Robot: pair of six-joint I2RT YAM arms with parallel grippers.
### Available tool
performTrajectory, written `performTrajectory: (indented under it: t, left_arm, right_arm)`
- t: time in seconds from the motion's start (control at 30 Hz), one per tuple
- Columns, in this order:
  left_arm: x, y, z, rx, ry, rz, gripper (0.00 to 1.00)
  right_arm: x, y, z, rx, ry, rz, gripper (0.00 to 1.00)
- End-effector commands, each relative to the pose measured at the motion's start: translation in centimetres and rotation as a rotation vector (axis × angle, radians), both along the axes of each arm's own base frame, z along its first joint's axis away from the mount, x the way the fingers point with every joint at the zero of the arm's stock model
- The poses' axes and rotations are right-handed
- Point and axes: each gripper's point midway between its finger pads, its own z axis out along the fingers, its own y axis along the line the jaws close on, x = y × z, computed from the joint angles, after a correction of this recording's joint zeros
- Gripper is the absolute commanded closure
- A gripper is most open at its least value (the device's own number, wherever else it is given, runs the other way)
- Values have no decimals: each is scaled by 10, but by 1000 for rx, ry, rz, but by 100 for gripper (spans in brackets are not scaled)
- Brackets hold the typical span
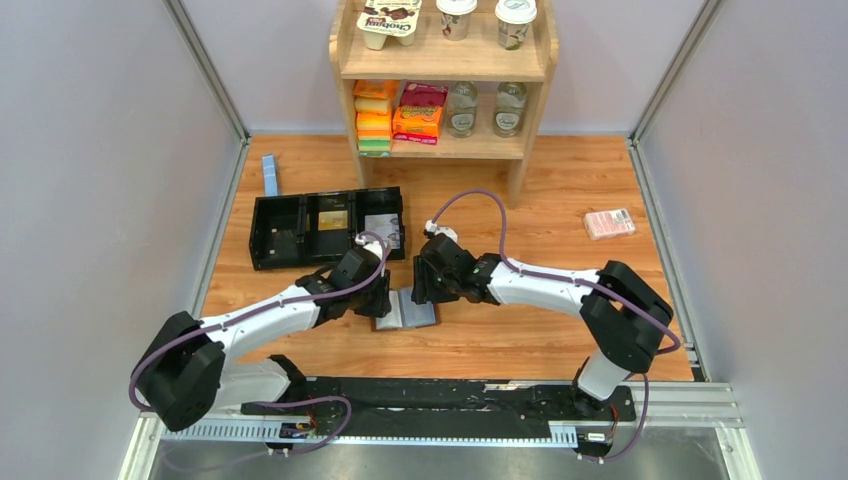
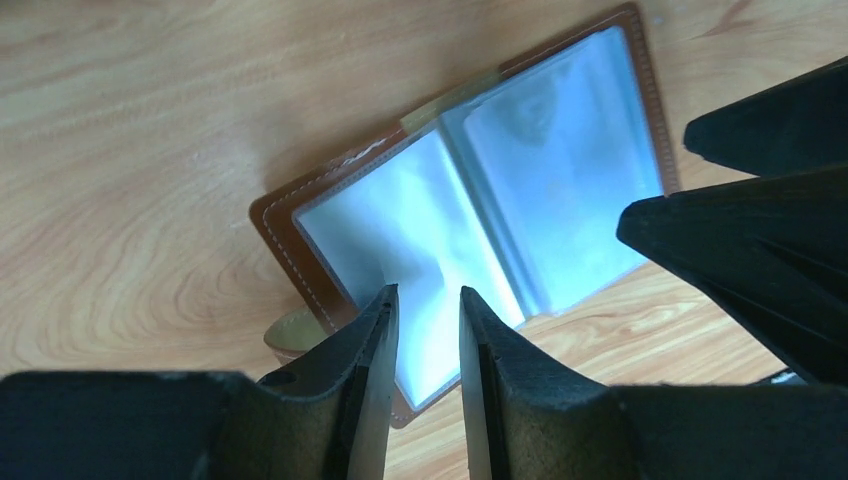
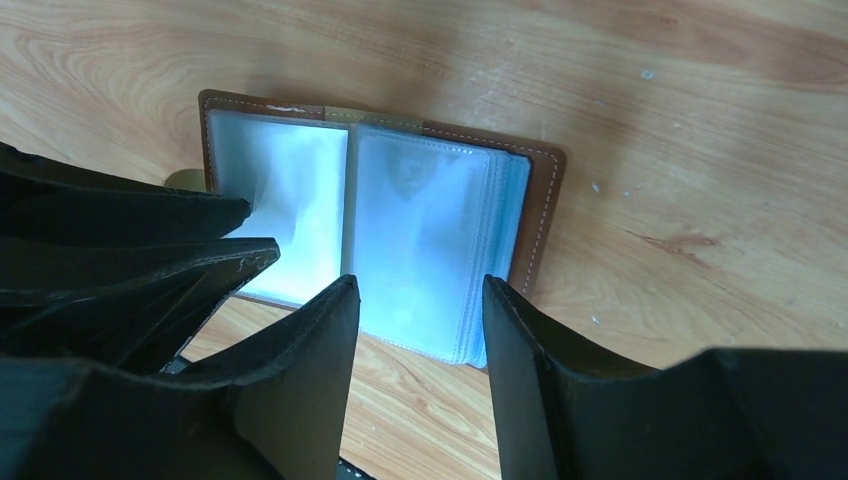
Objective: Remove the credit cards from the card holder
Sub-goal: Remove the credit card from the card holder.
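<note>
The card holder (image 1: 408, 311) lies open on the wood table, brown leather edging around pale blue-grey clear sleeves (image 2: 470, 220) (image 3: 400, 230). Glare on the sleeves hides whether credit cards sit in them. My left gripper (image 1: 385, 300) (image 2: 428, 292) hangs over the holder's left half, its jaws a narrow gap apart with nothing between them. My right gripper (image 1: 425, 290) (image 3: 417, 282) hovers over the right half, about half open and empty. The two grippers are close together, and each shows in the other's wrist view. A pale grey flat card (image 1: 382, 228) lies in the black tray.
A long black compartmented tray (image 1: 325, 228) sits just behind the grippers. A wooden shelf (image 1: 445, 80) with groceries stands at the back. A pink-red packet (image 1: 609, 223) lies at the right and a narrow blue strip (image 1: 269, 175) at the back left. Grey walls close both sides.
</note>
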Motion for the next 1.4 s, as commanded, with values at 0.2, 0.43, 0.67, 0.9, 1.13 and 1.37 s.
performTrajectory:
  t: [0.2, 0.43, 0.67, 0.9, 1.13, 1.37]
  left_arm:
    - [0, 15, -25, 22, 13, 129, 70]
    - [-7, 20, -34, 26, 36, 151, 73]
    - [-10, 20, -37, 21, 52, 157, 74]
    - [-12, 21, -37, 18, 60, 170, 75]
    - [-12, 20, -37, 12, 68, 173, 75]
    - [-14, 19, -38, 8, 79, 177, 75]
  right_arm:
    - [7, 18, -2, -43, -33, 33, 47]
    - [4, 24, -7, -63, -24, 63, 46]
    - [7, 12, -16, -144, -20, 19, 46]
    - [6, 13, -14, -136, -27, 23, 45]
    - [2, 20, -13, -124, -30, 57, 45]
    - [9, 15, 2, -174, -102, 37, 44]
